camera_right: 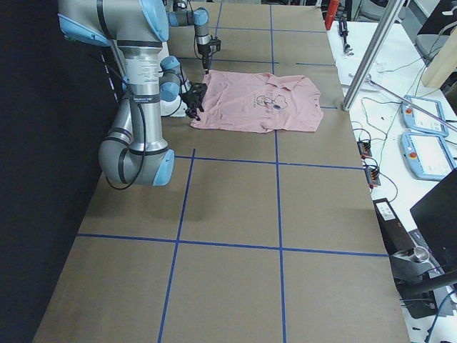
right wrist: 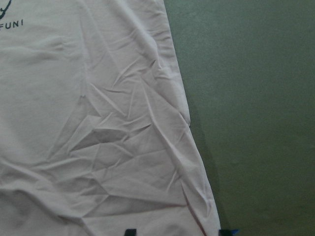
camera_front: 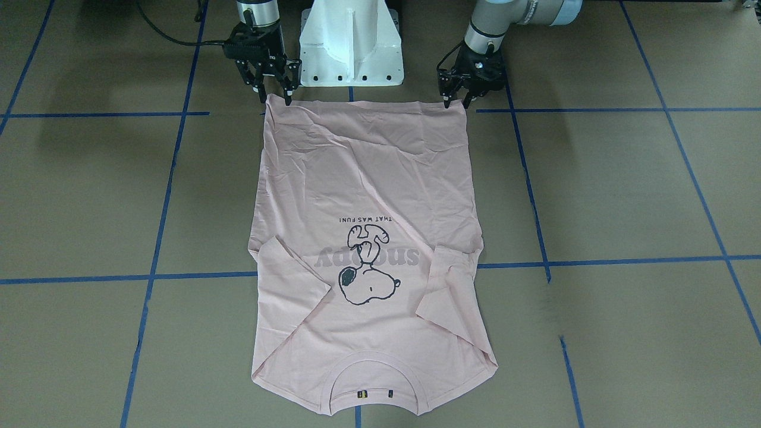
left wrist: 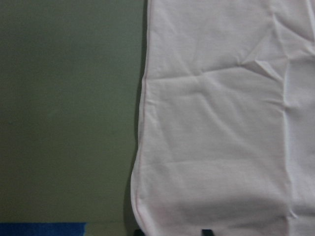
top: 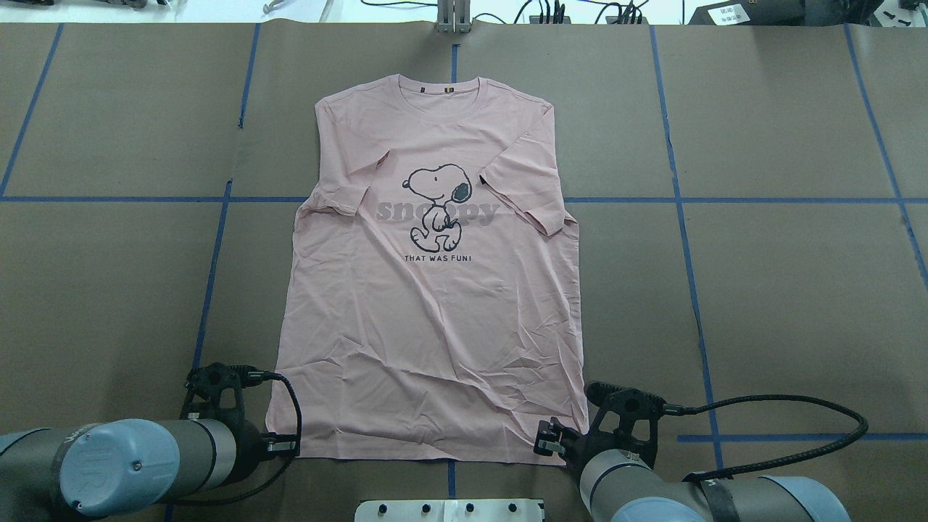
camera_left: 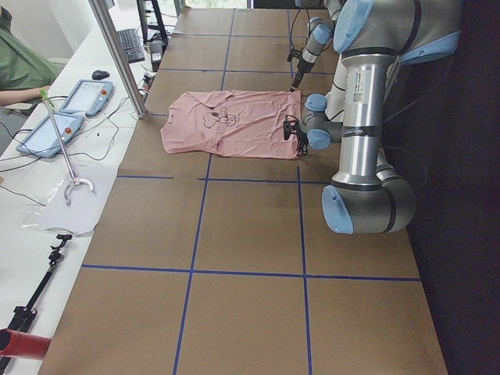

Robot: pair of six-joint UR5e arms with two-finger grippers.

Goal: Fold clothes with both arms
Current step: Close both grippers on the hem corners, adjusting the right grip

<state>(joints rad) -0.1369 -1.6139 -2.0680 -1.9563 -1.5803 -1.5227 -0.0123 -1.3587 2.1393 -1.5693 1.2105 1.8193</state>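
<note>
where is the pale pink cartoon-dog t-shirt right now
The pale pink T-shirt lies flat, print up, centred in the overhead view, collar toward the view's top; its hem corners sit at the open left gripper and right gripper.

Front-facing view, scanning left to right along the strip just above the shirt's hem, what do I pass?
right gripper → white pedestal → left gripper

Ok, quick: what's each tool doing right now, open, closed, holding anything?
Left tool: open, fingers apart at a hem corner of the T-shirt, holding nothing.
Right tool: open, at the other hem corner, holding nothing.
</note>
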